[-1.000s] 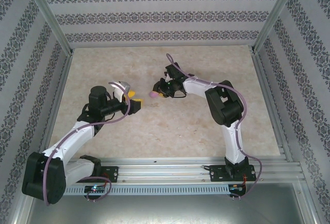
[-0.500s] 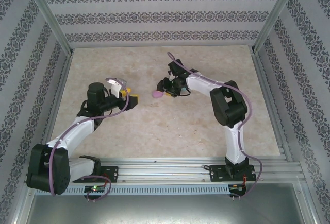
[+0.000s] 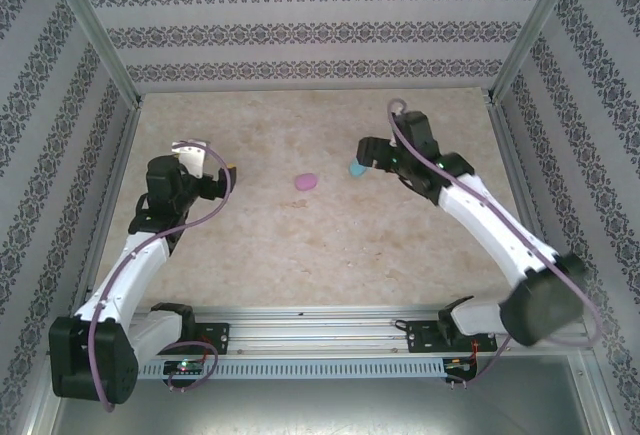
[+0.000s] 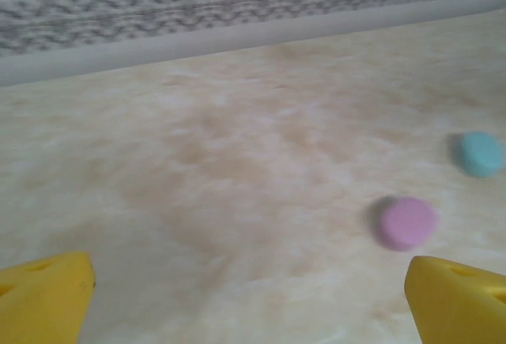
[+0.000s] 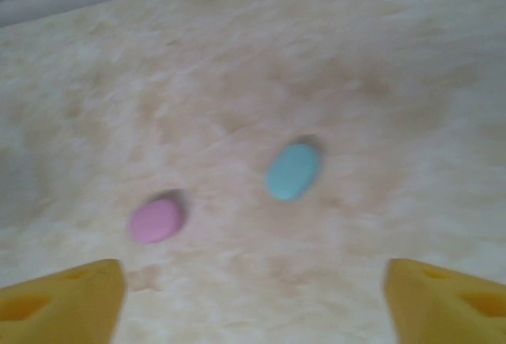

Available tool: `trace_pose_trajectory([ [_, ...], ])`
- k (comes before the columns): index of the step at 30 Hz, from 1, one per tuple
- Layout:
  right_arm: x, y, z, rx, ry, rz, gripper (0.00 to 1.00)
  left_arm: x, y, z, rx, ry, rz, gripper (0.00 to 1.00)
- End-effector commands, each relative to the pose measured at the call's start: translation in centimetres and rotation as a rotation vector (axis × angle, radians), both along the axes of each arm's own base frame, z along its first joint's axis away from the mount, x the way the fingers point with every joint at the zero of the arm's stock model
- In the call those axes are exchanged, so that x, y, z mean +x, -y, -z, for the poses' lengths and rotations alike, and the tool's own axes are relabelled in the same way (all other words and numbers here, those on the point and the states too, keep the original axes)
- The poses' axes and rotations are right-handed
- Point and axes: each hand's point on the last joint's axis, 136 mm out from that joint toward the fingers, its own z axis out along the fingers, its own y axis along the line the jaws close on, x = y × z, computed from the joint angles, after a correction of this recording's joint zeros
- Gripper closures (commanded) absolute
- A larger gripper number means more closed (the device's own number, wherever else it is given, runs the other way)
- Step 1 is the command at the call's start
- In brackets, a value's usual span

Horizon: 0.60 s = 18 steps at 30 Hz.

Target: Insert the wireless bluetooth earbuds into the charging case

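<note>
Two small egg-shaped charging cases lie shut on the marbled table, a pink one and a light blue one. My left gripper hangs open at the left, well short of the pink case, with the blue case farther off. My right gripper is open well above the table, with the blue case below and ahead of it. In the right wrist view the blue case and the pink case lie ahead of the yellow fingertips, with nothing between them. The earbuds are out of view.
Patterned walls with metal posts enclose the table on three sides. An aluminium rail carrying both arm bases runs along the near edge. Bare tabletop stretches between the cases and the rail.
The right arm swung away from the pink case to the right and its jaws opened, uncovering the blue case. The left arm drew back to the left and opened wider.
</note>
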Motion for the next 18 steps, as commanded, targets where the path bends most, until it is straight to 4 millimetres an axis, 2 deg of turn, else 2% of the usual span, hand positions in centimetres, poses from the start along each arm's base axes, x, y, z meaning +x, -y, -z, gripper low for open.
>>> trace_pose_trajectory([
  [1, -0.5, 5.9, 0.3, -0.217, 0.141, 0.142, 0.02, -1.5, -4.5, 0.6, 0.139, 0.004, -0.196, 0.0],
  [5, -2.6, 10.3, 2.2, -0.277, 0.208, 0.261, 0.02, -2.8, -6.4, 1.2, 0.121, 0.08, -0.311, 0.0],
  [7, -3.4, 11.6, 3.6, -0.306, 0.231, 0.282, 0.02, -3.2, -6.9, 2.3, 0.086, 0.092, -0.352, 0.0],
  [9, -4.1, 12.6, 5.1, -0.336, 0.259, 0.289, 0.02, -3.4, -6.4, 4.0, 0.08, 0.085, -0.322, 0.0],
  [11, -4.4, 12.8, 6.4, -0.365, 0.307, 0.25, 0.02, -3.4, -5.4, 5.1, 0.078, 0.089, -0.262, 0.0],
  [14, -4.7, 12.3, 8.3, -0.383, 0.385, 0.166, 0.02, -3.4, -5.3, 6.1, 0.029, 0.129, -0.268, 0.0],
  [18, -4.6, 13.6, 9.4, -0.31, 0.401, 0.204, 0.02, -3.2, -5.2, 7.1, -0.043, 0.195, -0.284, 0.0],
])
